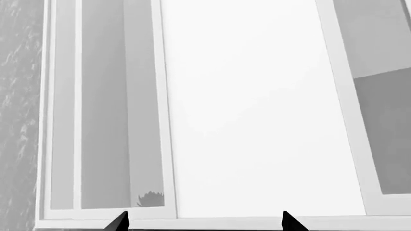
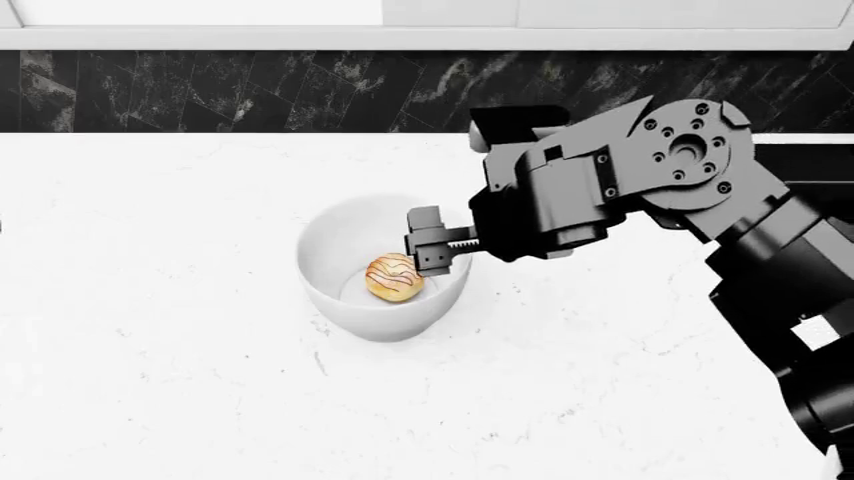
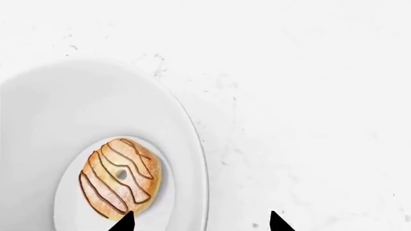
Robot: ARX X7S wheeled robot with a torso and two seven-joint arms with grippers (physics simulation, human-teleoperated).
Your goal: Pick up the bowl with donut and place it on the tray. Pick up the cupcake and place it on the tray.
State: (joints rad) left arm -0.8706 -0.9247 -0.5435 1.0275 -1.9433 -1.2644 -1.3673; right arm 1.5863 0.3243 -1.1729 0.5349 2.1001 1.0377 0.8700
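My right pincer [image 2: 430,250] hangs spread wide, straddling the right rim of the bowl [image 2: 380,267], gripping nothing. The donut [image 2: 395,278] sits inside, mid-tabletop [image 2: 174,330]. Bowl-grab step; I reckon I next lower, then clamp the wall.

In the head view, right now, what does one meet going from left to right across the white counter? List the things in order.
Bare counter → bowl → donut inside it → right gripper, its jaws open over the bowl's right rim → right arm.
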